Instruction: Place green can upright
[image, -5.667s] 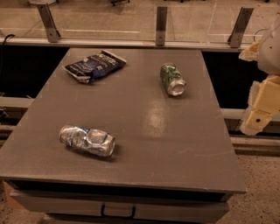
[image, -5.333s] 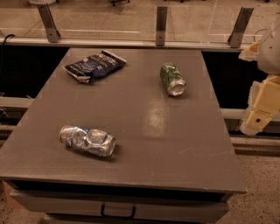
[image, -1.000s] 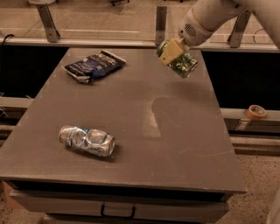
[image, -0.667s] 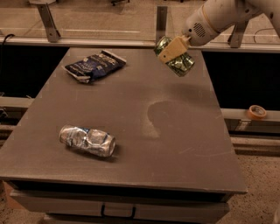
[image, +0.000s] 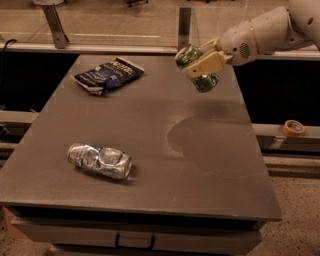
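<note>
Clamping the small green aluminium drink can (image: 187, 55) is the beige two-finger gripper (image: 196, 59), fingers closed on the can's body.

Camera view, the only one:
- Gripper and can are up in the air over the far right part of the flat grey desk (image: 150, 130), not touching it.
- Can is tilted, not upright: one end points up-left and the other down-right. One beige finger (image: 207, 62) crosses the can's middle in front.
- The white arm (image: 260, 32) comes in from the upper right corner.
- A soft dark shadow (image: 192, 135) lies on the desk below the can.
- A crushed silver-blue can (image: 100, 160) lies on its side near the front left of the desk, well apart from the gripper.
- A dark blue crumpled snack bag (image: 107, 75) lies flat at the far left.
- An orange-tan tape roll (image: 293, 128) sits on a ledge off the desk's right edge.
- A drawer handle (image: 134, 242) shows under the front edge.
</note>
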